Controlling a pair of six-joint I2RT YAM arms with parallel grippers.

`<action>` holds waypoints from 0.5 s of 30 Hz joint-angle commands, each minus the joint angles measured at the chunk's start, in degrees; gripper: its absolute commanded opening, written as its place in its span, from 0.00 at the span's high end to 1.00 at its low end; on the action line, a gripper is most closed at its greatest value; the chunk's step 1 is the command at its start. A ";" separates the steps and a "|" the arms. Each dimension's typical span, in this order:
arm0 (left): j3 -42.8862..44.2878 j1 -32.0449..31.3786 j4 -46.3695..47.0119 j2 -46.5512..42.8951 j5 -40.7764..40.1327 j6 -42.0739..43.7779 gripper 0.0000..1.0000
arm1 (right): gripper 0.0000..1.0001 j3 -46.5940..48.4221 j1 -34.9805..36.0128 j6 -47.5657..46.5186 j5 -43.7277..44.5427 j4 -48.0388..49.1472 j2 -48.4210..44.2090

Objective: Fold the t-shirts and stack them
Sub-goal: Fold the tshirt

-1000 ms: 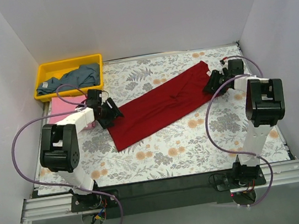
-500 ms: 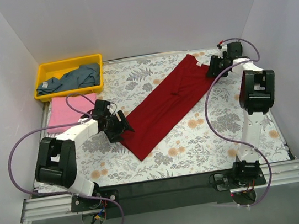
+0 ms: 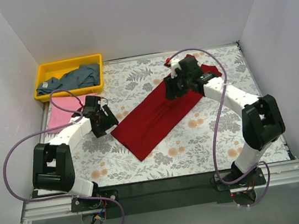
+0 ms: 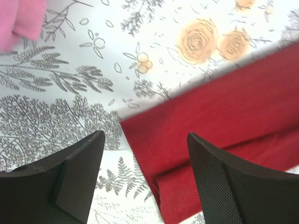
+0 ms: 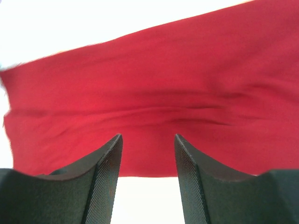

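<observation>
**Item 1.** Large dark red t-shirt [image 3: 155, 114], soft plain cloth, folded into a long narrow band.
- Location: flat on the middle of the floral-printed table [image 3: 198, 138].
- Long axis: diagonal, running from a squared near-left end to a far-right end.
- The near-left end points towards the left arm's side. The far end lies under the right arm, with a little red cloth showing beyond it at far right.
- In the left wrist view one corner [image 4: 128, 123] lies on the print, and one layer overlaps another along the edge.

**Item 2.** Pink t-shirt [image 3: 63, 110], soft cloth.
- Location: flat at the left edge of the table, just in front of the bin and well apart from Item 1.

**Item 3.** Blue-grey t-shirt [image 3: 80, 76], crumpled.
- Location: inside the yellow plastic bin [image 3: 40, 69] at the far-left corner.
- A small pale tag [image 3: 46, 85] shows on it. It is too small to read.

**Item 4.** Left gripper [image 3: 107, 119].
- Position: low over the table at the near-left end of the red band.
- Fingers [image 4: 74, 172]: spread wide apart, clamping nothing. The cloth corner shows in the gap between them.

**Item 5.** Right gripper [image 3: 175, 89].
- Position: over the far half of the red band, pointing down at it.
- Fingers [image 5: 103, 177]: parted with a clear gap and nothing held. Red cloth [image 5: 154, 84] fills the view beyond them.
</observation>
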 commanded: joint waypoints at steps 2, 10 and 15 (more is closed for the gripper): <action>2.59 0.34 2.13 2.50 -3.59 1.50 0.35 | 0.54 0.02 11.44 1.06 -0.35 -2.75 1.91; 2.41 0.34 3.45 5.75 -2.02 2.55 0.36 | 0.58 3.54 30.08 -0.17 1.67 -7.58 6.92; 0.57 0.34 3.80 5.14 0.01 3.43 0.36 | 0.56 5.74 37.37 -2.28 4.13 -11.80 9.73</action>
